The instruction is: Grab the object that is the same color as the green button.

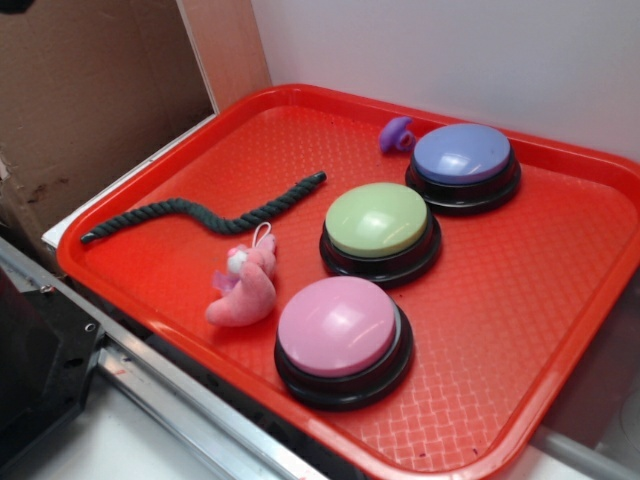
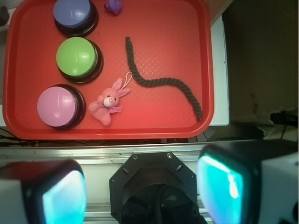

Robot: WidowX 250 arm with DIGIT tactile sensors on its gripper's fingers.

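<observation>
The long dark green twisted rope (image 2: 161, 79) lies on the red plastic tray (image 2: 187, 28), beside the pale green dome button (image 2: 76, 57), bare tray surrounding it. The tool (image 2: 140, 191), fingers spread and empty, sits outside the tray's rim, well apart from the rope.

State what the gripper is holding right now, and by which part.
Nothing is held. The gripper is open outside the tray's near edge, its fingers empty; the green rope lies untouched on the tray beside the green button.

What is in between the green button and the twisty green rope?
Only bare red tray. The wrist view shows nothing between the green button and the rope; the pink bunny sits lower, off that stretch.
</observation>
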